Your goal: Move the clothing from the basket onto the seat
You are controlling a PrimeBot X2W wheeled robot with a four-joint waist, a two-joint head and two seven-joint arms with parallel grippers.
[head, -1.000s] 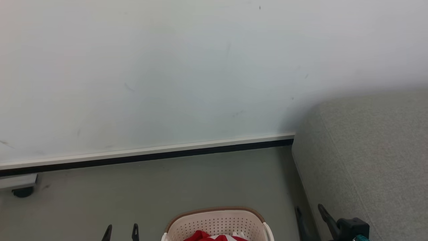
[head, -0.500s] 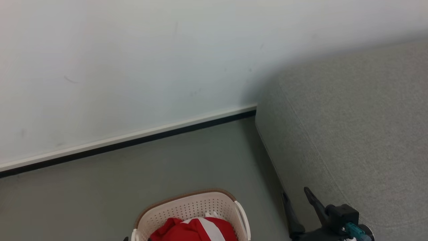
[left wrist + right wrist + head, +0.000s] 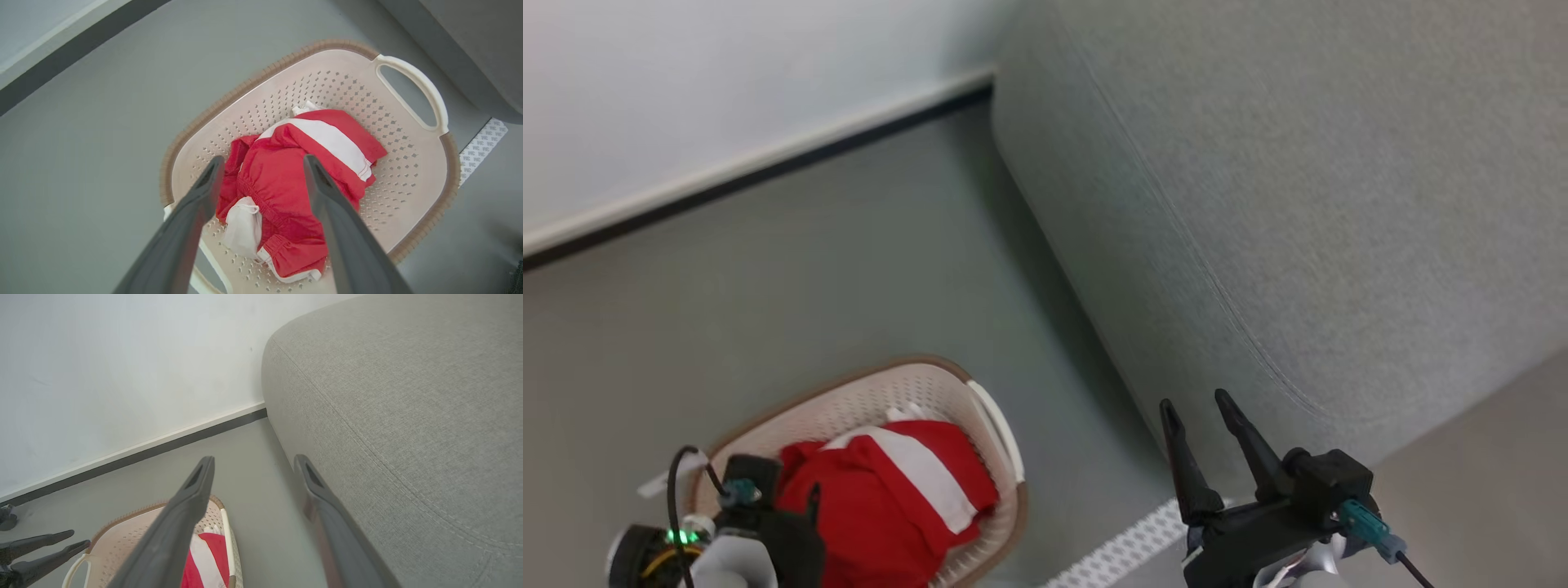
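Red clothing (image 3: pixel 294 179) with a white stripe lies bundled in the cream basket (image 3: pixel 339 81) on the grey floor (image 3: pixel 809 269), none of it yet on the seat (image 3: pixel 1298 204). In the left wrist view the bundle's long axis runs roughly along the basket's length. Its striped end points toward the handle nearest the seat and its elastic hem toward the near rim.

Over the past second the head camera has dipped and swung. The basket now shows almost whole and the seat stands just beside it, though the things themselves appear unmoved.

The left hand (image 3: pixel 263 161) hangs above the bundle, fingers spread wide and touching nothing. The right hand (image 3: pixel 1196 400) waits by the seat's corner, also parted and empty. The first pickup looks imminent.
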